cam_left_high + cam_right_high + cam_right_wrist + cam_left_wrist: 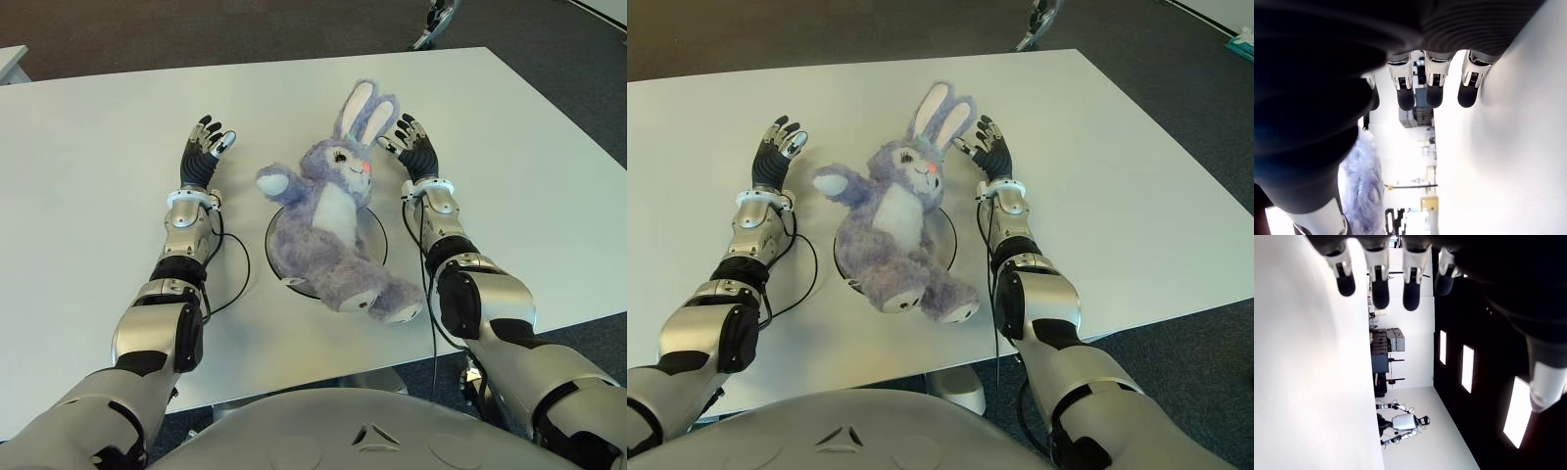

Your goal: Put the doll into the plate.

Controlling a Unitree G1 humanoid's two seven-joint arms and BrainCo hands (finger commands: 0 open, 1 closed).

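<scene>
A purple plush rabbit doll with long pale-lined ears lies on its back across the grey round plate at the middle of the white table. Its legs hang over the plate's near rim. My left hand is to the left of the doll, fingers spread and holding nothing. My right hand is just right of the doll's ears, also spread and empty. In the right wrist view the doll's fur shows beside the straight fingers.
Black cables run along both forearms near the plate. Dark floor lies beyond the table's far edge, with a metal stand base at the back right. A corner of another table shows at far left.
</scene>
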